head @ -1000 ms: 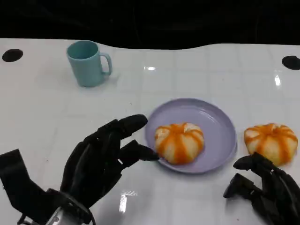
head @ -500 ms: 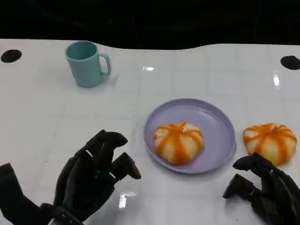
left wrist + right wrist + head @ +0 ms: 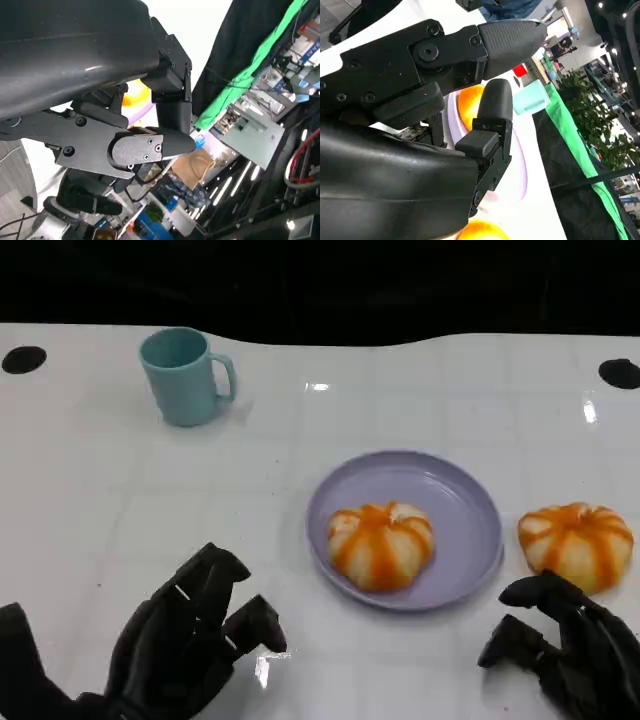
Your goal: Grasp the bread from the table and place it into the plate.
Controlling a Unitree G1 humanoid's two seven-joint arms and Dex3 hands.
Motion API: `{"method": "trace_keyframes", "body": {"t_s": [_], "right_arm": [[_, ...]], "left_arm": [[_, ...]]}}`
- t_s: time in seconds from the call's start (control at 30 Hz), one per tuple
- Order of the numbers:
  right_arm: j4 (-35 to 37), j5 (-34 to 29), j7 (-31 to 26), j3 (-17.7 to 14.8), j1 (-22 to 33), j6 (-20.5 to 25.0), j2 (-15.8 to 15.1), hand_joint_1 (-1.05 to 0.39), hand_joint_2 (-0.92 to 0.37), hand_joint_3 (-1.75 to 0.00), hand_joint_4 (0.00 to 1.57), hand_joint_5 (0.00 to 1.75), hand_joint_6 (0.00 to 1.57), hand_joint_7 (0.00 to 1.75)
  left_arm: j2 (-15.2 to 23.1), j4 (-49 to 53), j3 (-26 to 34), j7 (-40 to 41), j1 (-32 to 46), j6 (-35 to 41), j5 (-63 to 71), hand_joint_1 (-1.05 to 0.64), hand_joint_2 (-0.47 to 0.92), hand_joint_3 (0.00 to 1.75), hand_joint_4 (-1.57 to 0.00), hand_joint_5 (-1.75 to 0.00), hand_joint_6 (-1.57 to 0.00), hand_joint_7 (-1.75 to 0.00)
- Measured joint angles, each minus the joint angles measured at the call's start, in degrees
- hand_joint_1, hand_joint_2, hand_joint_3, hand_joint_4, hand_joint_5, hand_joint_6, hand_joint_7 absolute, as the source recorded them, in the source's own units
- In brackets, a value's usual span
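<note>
Both hands are sitting empty, fingers slightly open: left hand [image 3: 185, 640] at the near left, right hand [image 3: 565, 645] just near the loose bread [image 3: 576, 545]. I'm guessing that's the target, since another bun [image 3: 381, 543] is already filling the plate [image 3: 470, 505].

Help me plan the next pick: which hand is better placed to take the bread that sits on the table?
The right hand. It sits just in front of the orange-striped round bread on the white table, holding nothing. The left hand is to the left of the purple round plate, which already holds another striped bread.
</note>
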Motion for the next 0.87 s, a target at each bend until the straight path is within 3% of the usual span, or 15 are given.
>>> {"method": "trace_keyframes", "body": {"t_s": [0.87], "right_arm": [[-0.2,0.0,0.0,0.0,0.2,0.3,-0.2,-0.52,-0.92,-0.23,0.69,1.49,0.63,1.15]], "left_arm": [[0.0,2.9,-0.7,-3.5,0.5,-2.1,0.9,-0.53,0.92,0.33,-0.73,-1.75,-0.53,-1.69]]}}
